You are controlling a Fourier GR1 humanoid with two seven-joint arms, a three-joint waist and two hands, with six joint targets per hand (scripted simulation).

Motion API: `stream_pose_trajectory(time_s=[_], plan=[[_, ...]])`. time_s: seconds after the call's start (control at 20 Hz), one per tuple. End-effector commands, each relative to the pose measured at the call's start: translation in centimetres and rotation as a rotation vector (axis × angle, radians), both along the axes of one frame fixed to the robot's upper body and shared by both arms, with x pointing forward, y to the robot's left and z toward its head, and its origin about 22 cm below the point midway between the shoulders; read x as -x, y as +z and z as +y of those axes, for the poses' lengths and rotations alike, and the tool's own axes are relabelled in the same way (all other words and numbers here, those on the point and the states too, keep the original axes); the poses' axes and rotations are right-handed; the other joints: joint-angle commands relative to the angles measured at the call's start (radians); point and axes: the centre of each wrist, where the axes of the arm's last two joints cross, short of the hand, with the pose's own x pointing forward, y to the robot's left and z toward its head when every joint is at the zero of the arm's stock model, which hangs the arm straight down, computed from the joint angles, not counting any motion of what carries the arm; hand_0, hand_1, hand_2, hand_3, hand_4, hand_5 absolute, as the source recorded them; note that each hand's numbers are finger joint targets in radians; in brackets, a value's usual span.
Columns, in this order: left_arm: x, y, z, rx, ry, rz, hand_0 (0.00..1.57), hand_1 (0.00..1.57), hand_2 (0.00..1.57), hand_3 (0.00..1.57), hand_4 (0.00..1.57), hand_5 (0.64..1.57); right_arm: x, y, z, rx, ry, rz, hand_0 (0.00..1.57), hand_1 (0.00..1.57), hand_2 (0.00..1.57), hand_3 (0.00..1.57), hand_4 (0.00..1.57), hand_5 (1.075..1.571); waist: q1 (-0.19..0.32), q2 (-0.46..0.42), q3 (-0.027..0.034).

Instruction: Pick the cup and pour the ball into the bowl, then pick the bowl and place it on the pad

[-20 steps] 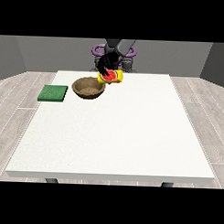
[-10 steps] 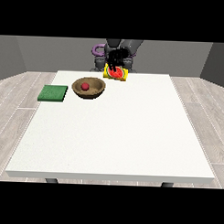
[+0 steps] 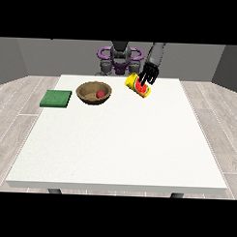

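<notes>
Already we saw the small red ball in the brown wooden bowl; the hand at the view's right clasped the tilted yellow cup, which risked rolling toward the table's far edge if released sideways.

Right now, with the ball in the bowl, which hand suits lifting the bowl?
Probably the right: the left hand holds the cup, and the bowl and pad lie on the right hand's side.

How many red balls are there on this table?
1. The red ball lies inside the brown bowl, near the table's far edge, right of the green pad. The cup under the hand could hide another.
</notes>
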Motion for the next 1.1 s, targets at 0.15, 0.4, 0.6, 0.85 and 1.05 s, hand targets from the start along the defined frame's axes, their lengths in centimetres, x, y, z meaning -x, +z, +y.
stream_pose_trajectory(time_s=[0.15,0.4,0.6,0.85,1.05], plan=[[2.3,-0.7,1.3,0.466,-0.070,-0.118,1.50,1.50,1.57,1.57,1.47,1.461,1.0,1.2,1.0,-0.020,-0.018,-0.044,0.00,0.00,0.00,0.00,0.42,1.565,0.045,0.041,-0.0076],[1.7,1.4,-1.1,0.995,-0.224,-0.118,1.22,1.22,1.39,1.06,0.70,1.560,1.1,0.4,0.8,-0.048,-0.046,-0.017,0.00,0.00,0.00,0.06,0.48,1.565,0.096,0.065,-0.0157],[1.7,2.4,4.2,1.162,-0.426,-0.228,0.33,0.33,0.00,0.00,0.25,1.569,1.2,1.7,2.0,-0.026,-0.055,-0.074,0.00,0.00,0.00,0.00,0.51,1.565,0.144,0.149,-0.0034],[0.2,6.1,11.0,1.211,-0.550,-0.282,0.00,0.00,0.00,0.00,0.00,1.553,1.8,4.2,6.6,-0.011,-0.026,-0.131,0.00,0.00,0.00,0.00,0.49,1.568,0.127,0.254,0.0030],[1.3,8.0,16.4,1.145,-0.583,-0.233,0.00,0.00,0.00,0.00,0.00,1.537,1.0,0.8,5.8,-0.013,-0.080,-0.108,0.00,0.00,0.00,0.00,0.48,1.569,0.147,0.299,0.0061]])
